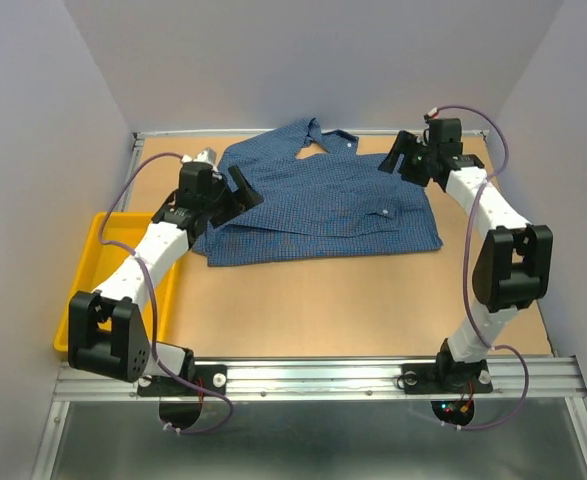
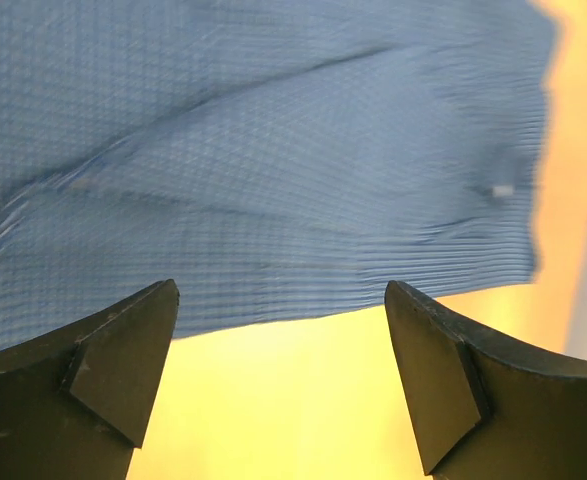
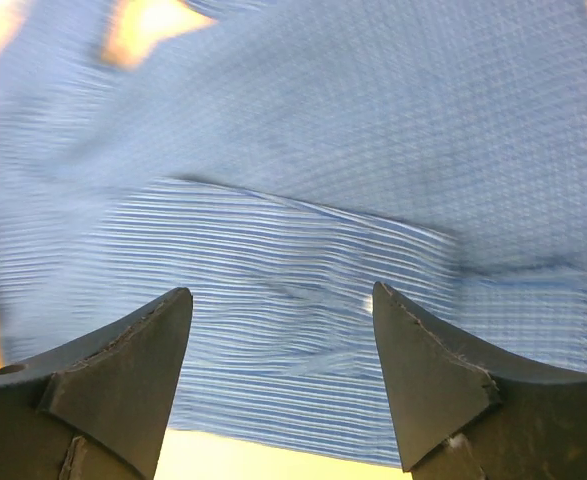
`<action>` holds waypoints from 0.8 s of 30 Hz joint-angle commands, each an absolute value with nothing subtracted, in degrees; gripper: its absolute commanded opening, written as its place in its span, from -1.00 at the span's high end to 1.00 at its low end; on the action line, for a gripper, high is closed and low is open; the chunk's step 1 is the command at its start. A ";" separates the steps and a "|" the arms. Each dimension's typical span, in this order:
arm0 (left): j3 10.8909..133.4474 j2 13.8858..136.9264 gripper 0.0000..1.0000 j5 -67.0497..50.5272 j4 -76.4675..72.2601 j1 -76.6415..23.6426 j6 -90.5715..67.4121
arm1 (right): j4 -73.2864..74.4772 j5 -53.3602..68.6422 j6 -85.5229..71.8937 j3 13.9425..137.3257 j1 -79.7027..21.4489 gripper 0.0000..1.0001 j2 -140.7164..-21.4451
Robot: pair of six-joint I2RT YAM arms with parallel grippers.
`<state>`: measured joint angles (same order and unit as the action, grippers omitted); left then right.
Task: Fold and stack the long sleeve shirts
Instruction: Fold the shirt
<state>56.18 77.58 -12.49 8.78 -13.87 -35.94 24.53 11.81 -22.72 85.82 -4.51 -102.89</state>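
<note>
One blue finely checked long sleeve shirt (image 1: 323,205) lies partly folded at the back of the table, its collar (image 1: 323,135) toward the far wall. My left gripper (image 1: 235,195) hovers at the shirt's left edge, open. In the left wrist view the open left gripper (image 2: 281,300) holds nothing, with the shirt (image 2: 273,150) just beyond its fingertips. My right gripper (image 1: 401,158) hangs over the shirt's upper right corner, open. The right wrist view shows the shirt (image 3: 323,200) lying free below the open right gripper (image 3: 281,300).
A yellow bin (image 1: 98,260) sits off the table's left side, beside the left arm. Bare wooden table (image 1: 353,300) stretches between the shirt and the arm bases. Walls close in the back and both sides.
</note>
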 commanded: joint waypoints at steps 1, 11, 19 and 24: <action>61.95 78.30 -0.82 -14.15 6.42 -17.22 -37.88 | 10.94 23.10 -29.87 80.18 -4.57 -0.56 -99.67; 65.30 100.01 -0.49 -14.59 -3.42 -15.74 -37.18 | -2.28 27.16 -31.82 73.05 -4.05 -0.51 -109.50; 64.16 108.11 -0.41 -14.77 -5.10 -11.17 -35.95 | -11.60 26.37 -34.63 65.84 1.04 -0.49 -114.78; 61.09 104.52 -0.40 -14.85 -3.79 -8.70 -36.74 | -11.69 23.47 -32.53 63.46 2.99 -0.47 -111.46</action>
<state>63.66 107.66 -16.08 -4.86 -10.39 -37.47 -9.82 28.49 -34.96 65.87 1.13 -114.08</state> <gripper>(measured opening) 0.701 0.737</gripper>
